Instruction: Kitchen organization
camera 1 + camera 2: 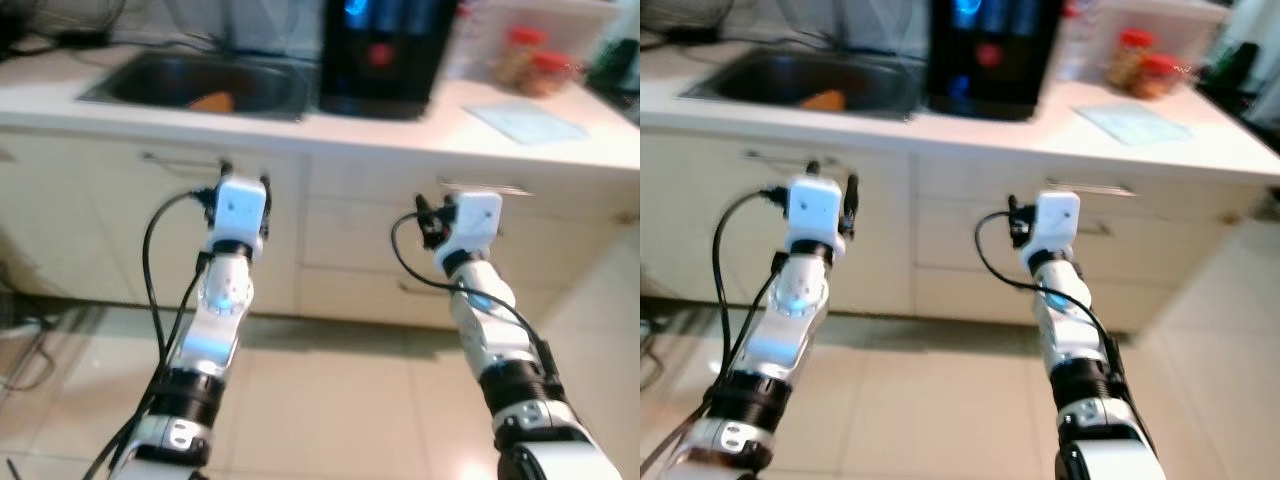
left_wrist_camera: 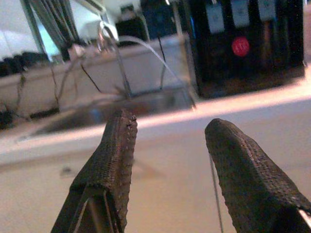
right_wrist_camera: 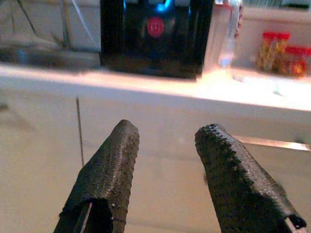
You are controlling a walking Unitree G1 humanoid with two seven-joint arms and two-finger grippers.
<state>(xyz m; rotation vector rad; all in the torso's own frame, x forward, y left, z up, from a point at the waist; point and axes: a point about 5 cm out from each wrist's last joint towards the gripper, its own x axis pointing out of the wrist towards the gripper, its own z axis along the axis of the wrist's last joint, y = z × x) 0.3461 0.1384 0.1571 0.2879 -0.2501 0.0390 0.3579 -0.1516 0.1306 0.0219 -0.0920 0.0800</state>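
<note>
The robot stands in front of a long white kitchen counter (image 1: 400,130) with pale cupboard doors (image 1: 100,230) below it. Both silver arms are held up in front of the cupboards, over a shiny light tiled floor (image 1: 330,400).

The left gripper (image 2: 167,145) points at the cupboard front just under the sink. Its two black bumpy fingers (image 2: 114,160) are apart, with nothing between them. The right gripper (image 3: 165,141) points at the cupboard front under the black machine. Its two black fingers (image 3: 109,170) are apart too, and they hold nothing. Neither gripper touches the cupboards or the counter.

A grey metal sink (image 1: 190,80) is set into the counter on the robot's left. Something small and orange (image 1: 212,101) lies inside the sink. A thin bent metal tap (image 2: 109,43) stands behind the sink. Just beside the sink, to its right, a tall black machine with a round red button and blue lights (image 1: 385,55) stands on the counter. Farther right, near the wall, there are two clear jars with red lids (image 1: 535,62) close together. A flat pale blue sheet (image 1: 525,120) lies on the counter in front of the jars. A long silver handle (image 3: 269,142) runs along the drawer front near the right gripper. The head pictures are a bit blurry.
</note>
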